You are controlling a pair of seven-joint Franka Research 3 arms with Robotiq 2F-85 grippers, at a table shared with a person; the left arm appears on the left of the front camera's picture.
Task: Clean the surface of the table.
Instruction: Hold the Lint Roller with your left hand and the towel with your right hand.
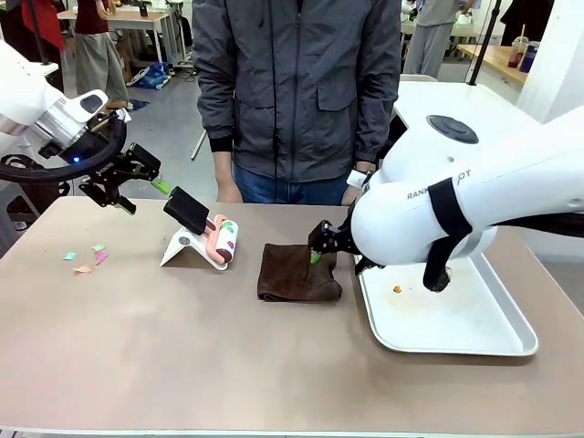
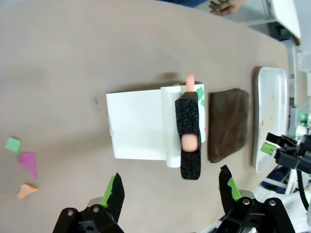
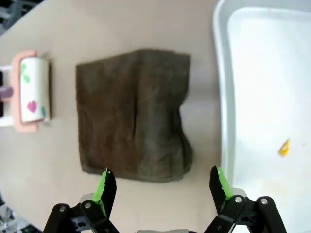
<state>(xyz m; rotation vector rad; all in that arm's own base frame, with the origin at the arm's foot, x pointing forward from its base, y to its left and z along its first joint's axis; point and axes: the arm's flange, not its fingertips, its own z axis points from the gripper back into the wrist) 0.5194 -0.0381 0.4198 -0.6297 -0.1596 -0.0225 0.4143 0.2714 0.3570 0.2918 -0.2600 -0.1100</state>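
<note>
1. Worktop. The worktop (image 1: 182,356) is a large rectangular surface with a matte brownish-taupe top and a thin pale edge. It spans the front view from side to side and carries every item listed below.

2. Left gripper. The left gripper (image 1: 141,193) is raised above the far-left part of the worktop. Its jaws are apart with nothing between them. Its wrist camera looks down on the lint roller.

3. Right gripper. The right gripper (image 1: 321,248) is above the brown cloth, on the side nearest the tray. Its jaws are apart and empty. The fingertips do not contact the cloth.

4. Items on the worktop.
- Small paper scraps in green, pink and orange (image 1: 100,257) lie loose near the left edge, well apart from the other items.
- A lint roller with a pink frame, a white roll and a black foam handle (image 1: 217,237) rests tilted on a white folded stand (image 1: 180,248). Green and pink specks adhere to the roll.
- A folded dark-brown cloth (image 1: 297,274) lies flat between the lint roller and the tray, just beside both.
- A white rectangular tray with rounded corners (image 1: 474,324) sits on the right. One small orange scrap (image 1: 397,289) lies inside it.

5. Person. A person in a grey jacket (image 1: 297,82) stands at the far edge, hands lowered near the worktop rim.
</note>
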